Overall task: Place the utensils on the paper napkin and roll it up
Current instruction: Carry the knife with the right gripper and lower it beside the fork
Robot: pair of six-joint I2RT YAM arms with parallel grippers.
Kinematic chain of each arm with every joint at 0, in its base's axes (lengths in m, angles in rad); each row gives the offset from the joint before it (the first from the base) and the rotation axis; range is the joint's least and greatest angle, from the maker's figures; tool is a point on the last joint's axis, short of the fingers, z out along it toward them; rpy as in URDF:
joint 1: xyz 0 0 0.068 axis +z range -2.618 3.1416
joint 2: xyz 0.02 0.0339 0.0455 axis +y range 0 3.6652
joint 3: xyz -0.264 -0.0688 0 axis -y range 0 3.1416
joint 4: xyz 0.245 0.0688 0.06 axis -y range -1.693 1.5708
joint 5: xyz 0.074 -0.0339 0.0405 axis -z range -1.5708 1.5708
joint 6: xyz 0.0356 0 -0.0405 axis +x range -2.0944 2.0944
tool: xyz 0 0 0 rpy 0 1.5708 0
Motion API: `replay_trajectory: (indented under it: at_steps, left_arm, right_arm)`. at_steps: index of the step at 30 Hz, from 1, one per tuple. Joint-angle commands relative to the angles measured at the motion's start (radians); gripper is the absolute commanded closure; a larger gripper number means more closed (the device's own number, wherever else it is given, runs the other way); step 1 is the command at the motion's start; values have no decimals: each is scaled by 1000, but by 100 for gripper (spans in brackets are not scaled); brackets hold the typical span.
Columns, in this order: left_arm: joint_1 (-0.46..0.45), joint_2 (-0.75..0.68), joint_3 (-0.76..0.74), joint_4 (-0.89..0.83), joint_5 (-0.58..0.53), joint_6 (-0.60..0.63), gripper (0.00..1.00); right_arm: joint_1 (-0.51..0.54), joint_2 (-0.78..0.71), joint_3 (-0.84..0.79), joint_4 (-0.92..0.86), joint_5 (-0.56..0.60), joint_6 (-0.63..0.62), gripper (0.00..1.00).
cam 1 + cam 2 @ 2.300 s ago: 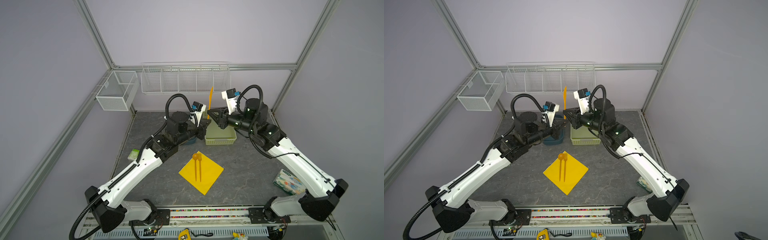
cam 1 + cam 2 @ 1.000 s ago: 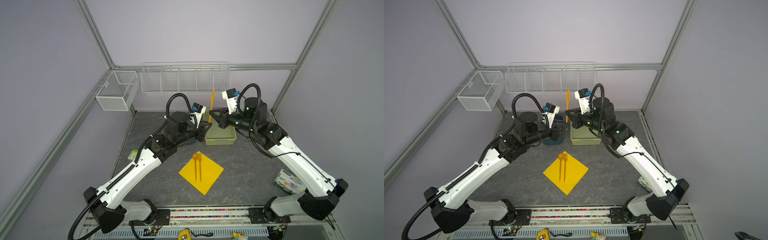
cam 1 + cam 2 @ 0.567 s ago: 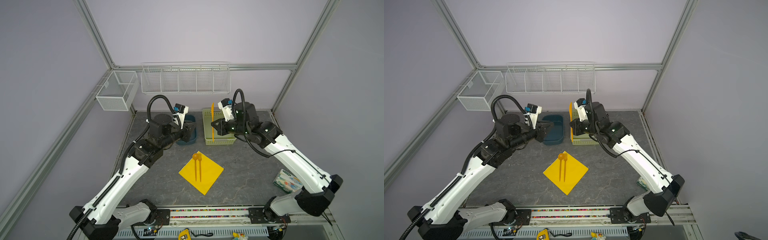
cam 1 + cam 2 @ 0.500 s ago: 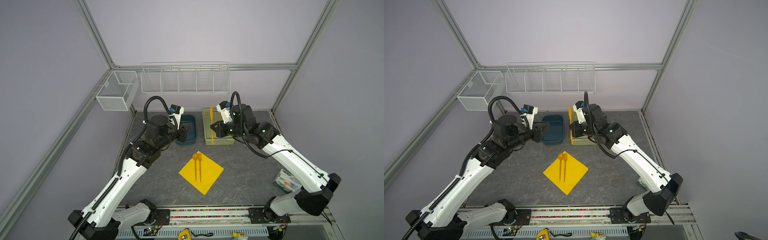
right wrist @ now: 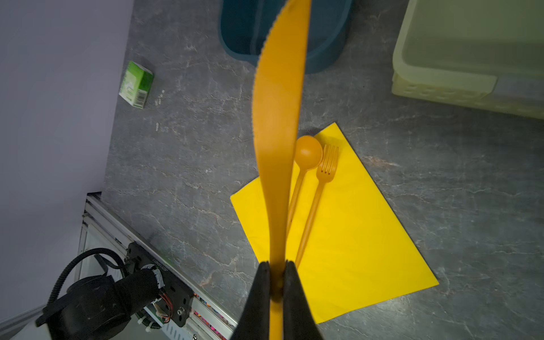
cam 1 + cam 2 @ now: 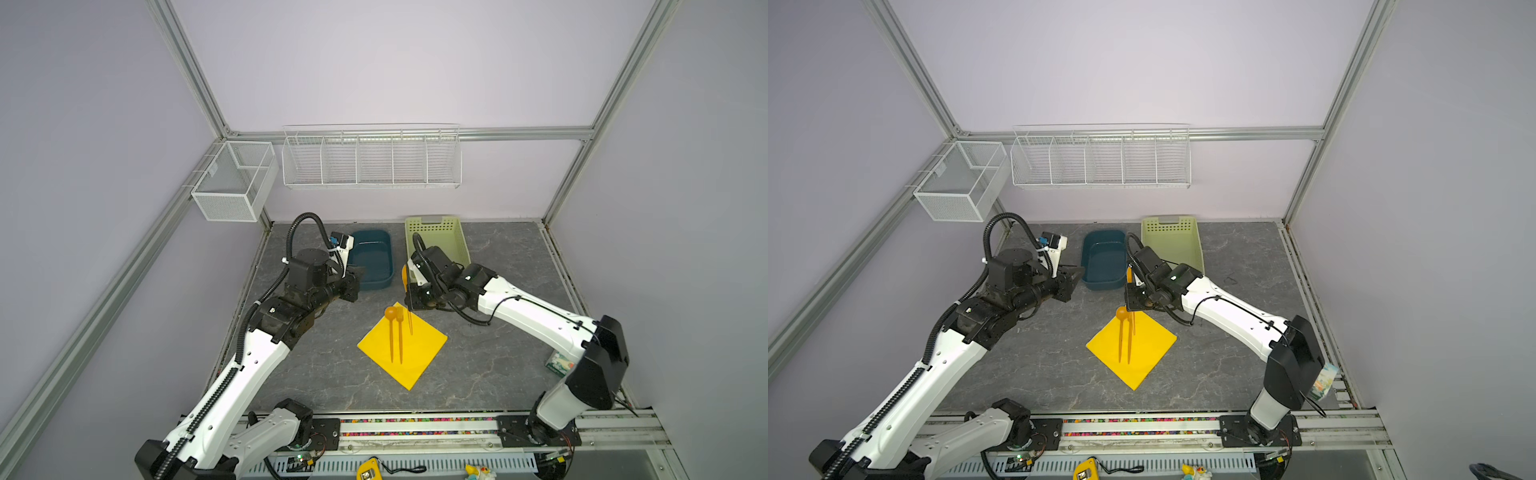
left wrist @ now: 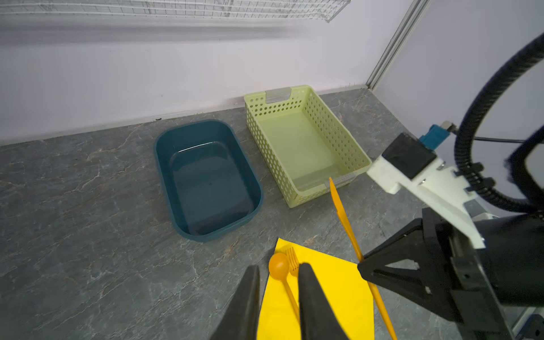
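So the right gripper [image 5: 277,275] is clamping its two black wedge-shaped fingers tight on the handle of the knife [image 5: 278,117]. The knife is flat, smooth orange plastic, with a finely serrated blade narrowing into a skinny stem. The gripper is holding it nearly upright, blade end up, with the handle end hanging over the far corner area of the paper napkin [image 5: 353,235]. I can't tell if that end is touching the sheet.

The napkin is lying flat on the table [image 7: 88,206], a grey stone-look top with pale veins. It's sitting turned like a diamond in both top views, and it's thin, matte, bright yellow with crisp edges. The spoon [image 5: 307,153], with its round glossy bowl, and the short-tined fork [image 5: 326,164] are lying side by side on it, parallel. Their heads are pointing at the far corner, and the spoon's bowl is poking just over the edge.

The left gripper [image 7: 279,266] is hovering off to the side near the glossy dark blue tub [image 7: 206,182], fingers slightly parted and gripping nothing. A pale green basket [image 7: 294,141] with hole-punched walls is sitting just beside the tub.
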State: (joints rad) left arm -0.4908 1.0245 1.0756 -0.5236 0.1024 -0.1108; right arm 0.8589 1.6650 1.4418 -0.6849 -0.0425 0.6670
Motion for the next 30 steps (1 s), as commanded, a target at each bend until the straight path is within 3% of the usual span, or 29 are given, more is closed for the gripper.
replay_trajectory:
  at_steps: [1, 16, 30]
  left_arm:
    - [6, -2, -3, -4, -47, 32, 76]
    - [15, 12, -24, -36, -90, 2, 75]
    - [54, 4, -39, -24, -66, -20, 75]
  right_arm:
    - [3, 35, -26, -19, 4, 88, 93]
    - [5, 231, -8, -92, 18, 198, 93]
    - [5, 310, -13, -67, -10, 242, 93]
